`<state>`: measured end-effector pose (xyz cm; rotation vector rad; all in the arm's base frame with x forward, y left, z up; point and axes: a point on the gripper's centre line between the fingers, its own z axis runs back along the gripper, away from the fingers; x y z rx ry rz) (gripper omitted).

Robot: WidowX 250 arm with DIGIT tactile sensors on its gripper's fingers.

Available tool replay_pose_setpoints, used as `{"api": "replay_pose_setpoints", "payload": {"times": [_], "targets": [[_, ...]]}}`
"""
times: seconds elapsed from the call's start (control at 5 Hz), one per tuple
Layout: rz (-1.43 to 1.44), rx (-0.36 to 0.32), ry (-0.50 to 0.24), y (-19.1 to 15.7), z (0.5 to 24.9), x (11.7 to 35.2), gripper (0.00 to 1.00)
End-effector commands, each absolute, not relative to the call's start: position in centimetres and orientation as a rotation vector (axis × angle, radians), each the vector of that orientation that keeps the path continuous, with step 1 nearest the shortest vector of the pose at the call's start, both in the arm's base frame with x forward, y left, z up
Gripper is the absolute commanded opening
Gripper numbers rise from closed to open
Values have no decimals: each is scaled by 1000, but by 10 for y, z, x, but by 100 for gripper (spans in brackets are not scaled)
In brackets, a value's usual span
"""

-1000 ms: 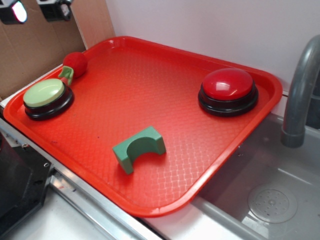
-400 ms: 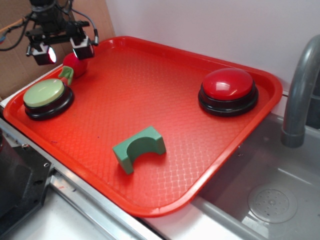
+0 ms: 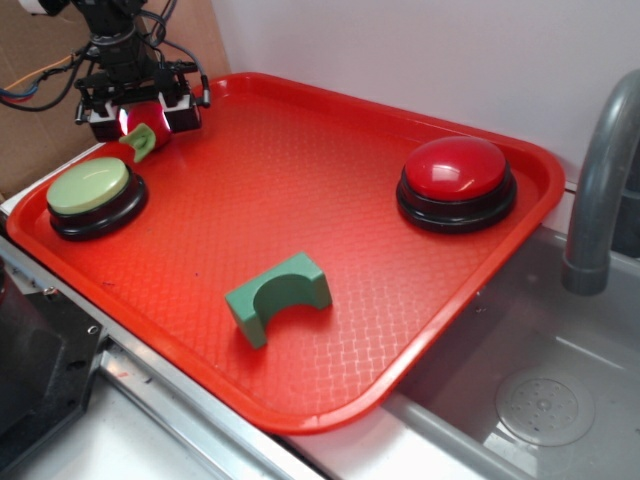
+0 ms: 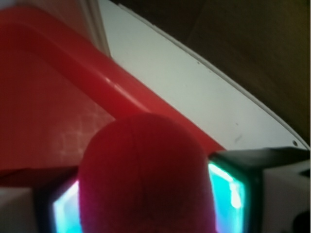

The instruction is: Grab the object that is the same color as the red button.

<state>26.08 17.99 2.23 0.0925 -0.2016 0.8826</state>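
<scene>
Red tray [image 3: 330,210] filled mid-frame, red button [image 3: 456,168] sat at right, gripper [image 3: 140,112] stood upper left with jaws flanking the red toy fruit [image 4: 146,179], contact unclear, green arch block [image 3: 277,296] lay low centre.

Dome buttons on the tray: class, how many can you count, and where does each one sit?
2. The red button sits near the red tray's right edge, by the sink. The pale-green button sits at the left edge, just in front of the gripper. None appears hidden.

A green arch block [image 3: 278,297] lies at the red tray's [image 3: 330,200] 6 o'clock; a pale-green button [image 3: 96,198] sits at 9; a grey faucet [image 3: 603,190] stands at 3.
</scene>
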Motion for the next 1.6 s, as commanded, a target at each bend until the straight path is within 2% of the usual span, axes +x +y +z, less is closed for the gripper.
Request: {"api": "replay_pose_setpoints", "payload": {"times": [0.0, 0.2, 0.4, 0.6, 0.8, 1.0, 1.4], "targets": [[871, 112, -205, 175, 26, 255, 0], [868, 132, -198, 172, 31, 255, 0], [817, 146, -173, 169, 48, 250, 0], [732, 65, -141, 153, 81, 244, 0], [555, -23, -53, 129, 104, 240, 0], [401, -96, -17, 99, 117, 229, 0], [212, -107, -4, 37, 123, 194, 0]]}}
